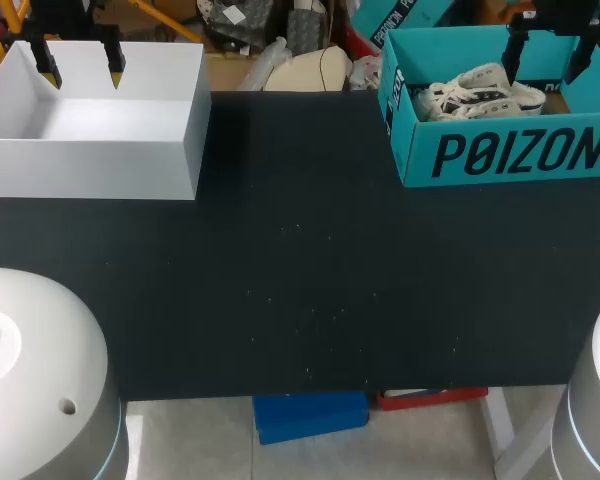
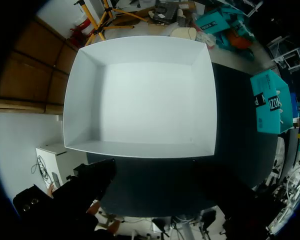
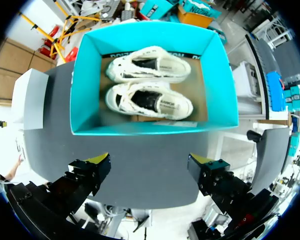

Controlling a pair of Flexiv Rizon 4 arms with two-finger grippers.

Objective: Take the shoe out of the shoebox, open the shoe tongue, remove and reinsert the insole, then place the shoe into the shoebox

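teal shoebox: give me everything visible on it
The teal shoebox looks like cardboard. It is lidless and open-topped, with big dark lettering on its outer wall and a brown floor inside. It stands upright at the far right corner of the black table. Two white sneakers lie side by side on its floor, openings up. The right gripper hangs open above it, touching nothing.

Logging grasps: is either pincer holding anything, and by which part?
Nothing is held: left pincer open over the white box, right pincer open over the shoebox.
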